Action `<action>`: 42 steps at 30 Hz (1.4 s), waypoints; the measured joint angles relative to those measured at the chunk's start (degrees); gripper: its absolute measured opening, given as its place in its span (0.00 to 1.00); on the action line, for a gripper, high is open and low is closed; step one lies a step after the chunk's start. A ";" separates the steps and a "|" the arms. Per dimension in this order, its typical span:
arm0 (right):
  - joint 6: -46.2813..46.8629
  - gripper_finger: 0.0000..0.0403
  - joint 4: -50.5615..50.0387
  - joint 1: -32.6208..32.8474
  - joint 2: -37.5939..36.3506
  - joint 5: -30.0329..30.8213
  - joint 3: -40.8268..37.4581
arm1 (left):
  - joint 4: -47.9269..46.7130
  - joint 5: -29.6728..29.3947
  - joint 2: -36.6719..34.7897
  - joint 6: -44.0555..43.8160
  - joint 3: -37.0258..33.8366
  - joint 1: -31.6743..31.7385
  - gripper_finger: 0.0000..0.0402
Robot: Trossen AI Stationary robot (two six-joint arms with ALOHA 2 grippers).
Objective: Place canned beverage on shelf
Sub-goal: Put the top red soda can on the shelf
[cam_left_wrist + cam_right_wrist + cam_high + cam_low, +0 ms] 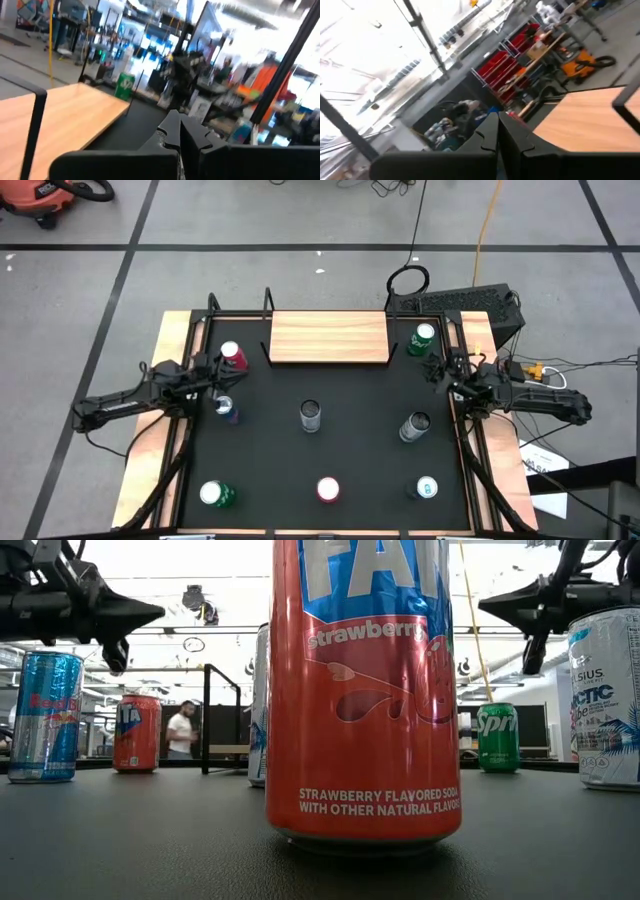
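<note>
The light wooden shelf (pixel 328 337) with thin black rod brackets stands at the table's far middle. It also shows in the left wrist view (pixel 60 115) and the right wrist view (pixel 590 122). Several cans stand upright on the black tabletop. Among them are a red strawberry soda can (pixel 365 690) at the near middle, a blue can (pixel 226 408) and a red can (pixel 233 357) at the left, and a green can (pixel 423 339) at the far right. My left gripper (pixel 218 372) is shut and empty, raised between the red and blue cans. My right gripper (pixel 440 370) is shut and empty, raised near the green can.
Two silver cans (pixel 311 416) (pixel 415 426) stand mid-table. A green can (pixel 215 495) and a teal can (pixel 427 488) stand near the front edge. A black frame rail (pixel 240 313) runs along the table's far edge. A person (pixel 182 730) stands in the room beyond.
</note>
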 joint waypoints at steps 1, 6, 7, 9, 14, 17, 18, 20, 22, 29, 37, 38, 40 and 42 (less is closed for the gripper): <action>-0.05 0.00 -0.19 0.00 0.35 0.84 0.53 | -1.13 -0.15 0.41 0.45 1.15 0.01 0.00; -0.03 0.00 -0.37 0.00 3.38 2.23 3.97 | -3.03 -5.07 3.77 0.84 4.24 -0.01 0.00; -0.07 0.01 -0.07 0.00 4.15 2.23 4.81 | -2.94 -7.10 4.67 0.81 4.98 0.00 0.00; -0.18 0.04 -0.14 0.00 6.14 2.23 6.25 | -2.89 -11.11 6.81 0.83 6.25 0.02 0.00; -1.64 0.17 -0.30 -0.07 11.65 3.18 10.25 | -3.29 -19.24 13.52 0.20 9.35 0.02 0.05; -2.60 0.28 -0.43 -0.09 14.86 4.99 12.45 | -3.45 -22.93 17.68 -0.71 12.43 0.06 0.14; -2.96 0.32 -0.39 -0.09 15.93 5.35 13.15 | -3.69 -24.13 18.88 -0.73 13.67 0.06 0.18; -3.96 0.40 -0.37 -0.25 17.88 5.41 14.17 | -3.68 -26.90 20.92 -0.73 16.32 0.04 0.25; -4.88 0.46 -0.37 -0.62 19.84 5.17 14.81 | -4.26 -29.79 22.16 -0.73 18.70 0.06 0.33; -7.67 0.59 -1.10 -2.58 27.79 -0.60 19.73 | -14.30 -39.47 22.99 -0.41 29.54 0.30 0.56; -12.03 0.60 -6.18 -6.68 40.80 -0.99 31.89 | -21.10 -39.11 26.34 3.99 38.54 6.38 0.65; -12.04 0.60 -5.86 -6.88 41.90 -1.25 33.90 | -21.98 -37.75 27.19 3.99 39.47 7.32 0.65; -13.70 0.61 -6.20 -7.23 43.80 -2.54 37.89 | -23.89 -35.18 29.14 3.67 41.77 8.99 0.65; -15.65 0.61 -7.63 -7.23 45.27 -2.51 41.89 | -26.43 -32.52 31.21 2.82 44.78 10.44 0.65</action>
